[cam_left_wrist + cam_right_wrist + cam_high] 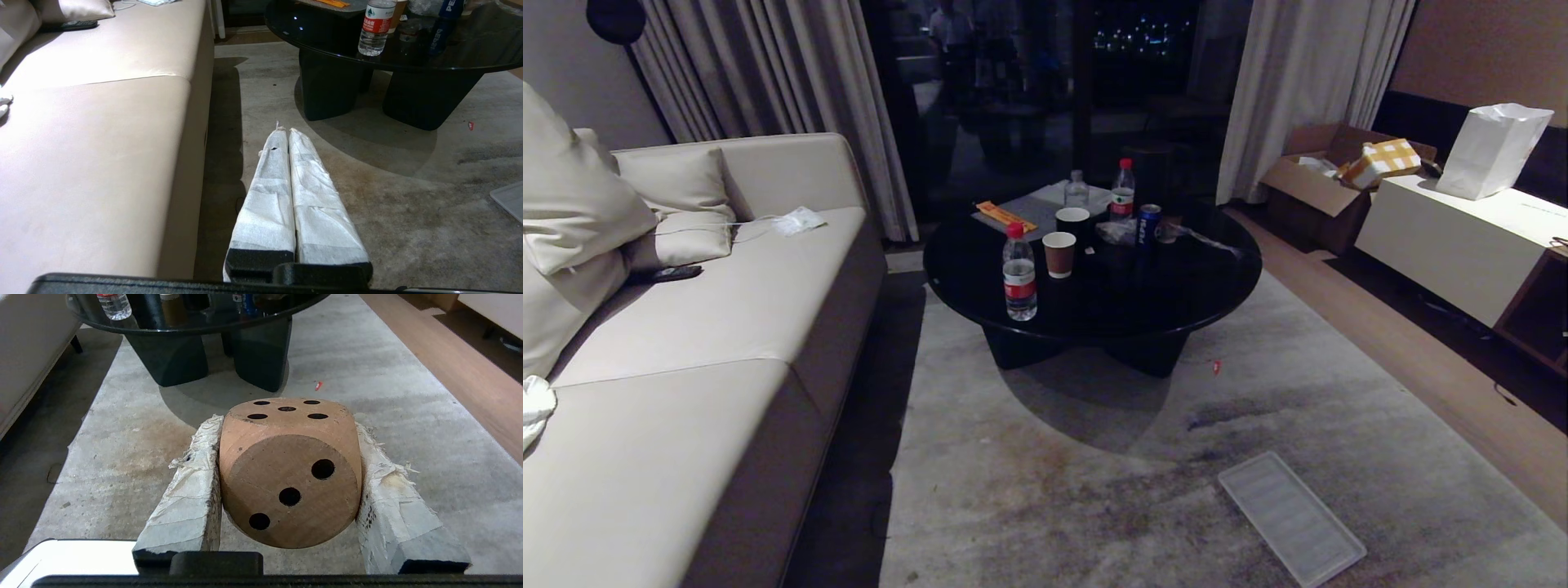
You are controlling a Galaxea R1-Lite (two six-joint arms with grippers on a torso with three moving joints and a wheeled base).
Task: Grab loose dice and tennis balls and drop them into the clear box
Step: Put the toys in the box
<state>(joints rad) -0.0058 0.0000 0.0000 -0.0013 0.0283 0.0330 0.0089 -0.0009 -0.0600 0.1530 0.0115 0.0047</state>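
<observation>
Tan die (290, 473) in right pincer (288, 420), Pepsi can (1148, 223)

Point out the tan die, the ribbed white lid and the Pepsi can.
tan die (290, 486), right wrist view, on its three-dot face.
ribbed white lid (1290, 516), head view, on the middle of its ribbed panel.
Pepsi can (1148, 224), head view, on its blue side.

You get a dim, evening-lit head view: the window (1045, 90) is black with small distant lights, and the black table (1094, 286) throws a broad soft shadow onto the rug (1094, 490). Your wrist views are brighter and sharp; small glints sit on the tabletop.
</observation>
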